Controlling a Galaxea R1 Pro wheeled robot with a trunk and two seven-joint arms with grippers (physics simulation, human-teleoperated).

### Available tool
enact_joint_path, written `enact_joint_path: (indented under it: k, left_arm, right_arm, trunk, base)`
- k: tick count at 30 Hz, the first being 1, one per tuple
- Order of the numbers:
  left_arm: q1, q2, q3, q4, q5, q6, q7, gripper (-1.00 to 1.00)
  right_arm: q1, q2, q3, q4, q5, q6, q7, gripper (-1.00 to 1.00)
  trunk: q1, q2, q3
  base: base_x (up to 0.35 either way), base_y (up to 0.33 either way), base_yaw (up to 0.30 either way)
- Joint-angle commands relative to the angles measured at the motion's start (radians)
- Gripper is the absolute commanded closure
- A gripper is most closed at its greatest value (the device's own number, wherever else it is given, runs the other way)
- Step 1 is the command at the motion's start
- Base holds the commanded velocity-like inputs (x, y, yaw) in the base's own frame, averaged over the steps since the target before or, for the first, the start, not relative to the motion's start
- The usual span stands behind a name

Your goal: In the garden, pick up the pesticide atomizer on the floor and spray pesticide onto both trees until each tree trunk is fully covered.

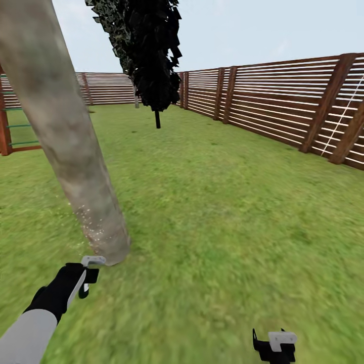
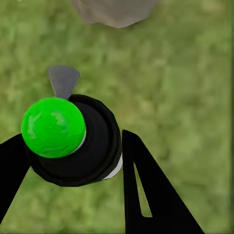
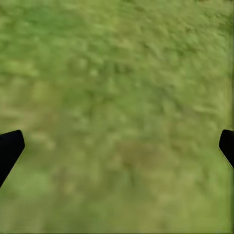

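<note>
Two black fingers [image 2: 151, 195] of the left gripper [image 2: 68, 161] are clasping the green-capped atomizer [image 2: 73, 139] beside the speckled tree trunk [image 1: 65, 136] on the lawn [image 1: 227, 212], while the right gripper [image 3: 117, 146] is hanging spread wide.

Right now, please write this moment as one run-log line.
left gripper: shut on green-capped black atomizer | right gripper: open above lawn | white pesticide specks: on thick grey-brown tree trunk base

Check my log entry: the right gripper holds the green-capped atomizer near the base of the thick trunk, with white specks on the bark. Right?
One thing is wrong: the left gripper holds the atomizer, not the right. The left wrist view shows its fingers around the black body. The right gripper is open over the grass. The white specks on the trunk show in the head view.
</note>
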State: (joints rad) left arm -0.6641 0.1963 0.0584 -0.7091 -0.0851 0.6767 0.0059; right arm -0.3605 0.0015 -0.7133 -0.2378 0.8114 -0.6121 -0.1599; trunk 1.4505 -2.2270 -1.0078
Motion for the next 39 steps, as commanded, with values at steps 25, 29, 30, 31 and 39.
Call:
enact_joint_path:
  k: [25, 29, 30, 31, 39]
  left_arm:
    - [0.032, 0.000, 0.002, 0.123, 0.005, -0.008, 0.080, 1.00]
    - [0.032, -0.001, 0.063, 0.128, 0.011, -0.050, 0.080, 1.00]
    - [0.032, -0.001, 0.071, 0.132, 0.011, -0.074, 0.080, 1.00]
    - [0.032, -0.001, 0.073, 0.133, 0.011, -0.079, 0.080, 1.00]
    - [0.032, -0.015, 0.074, 0.127, 0.011, -0.086, 0.082, 1.00]
  right_arm:
    - [0.000, 0.001, 0.002, 0.003, 0.002, 0.000, 0.000, -1.00]
    - [0.000, 0.002, 0.002, 0.003, 0.001, 0.000, 0.000, -1.00]
    - [0.000, 0.002, 0.002, 0.003, 0.000, 0.000, 0.000, -1.00]
    - [0.000, 0.002, 0.002, 0.003, 0.000, 0.000, 0.000, -1.00]
    - [0.000, 0.002, 0.002, 0.003, 0.000, 0.000, 0.000, -1.00]
  trunk:
    - [0.000, 0.000, 0.000]
    - [0.000, 0.000, 0.000]
    - [0.000, 0.000, 0.000]
    - [0.000, 0.000, 0.000]
    - [0.000, 0.000, 0.000]
  base:
    - [0.137, -0.161, 0.115]
    - [0.193, -0.176, 0.008]
    - [0.210, -0.196, 0.205]
    - [0.191, -0.212, 0.241]
    - [0.041, -0.264, 0.274]
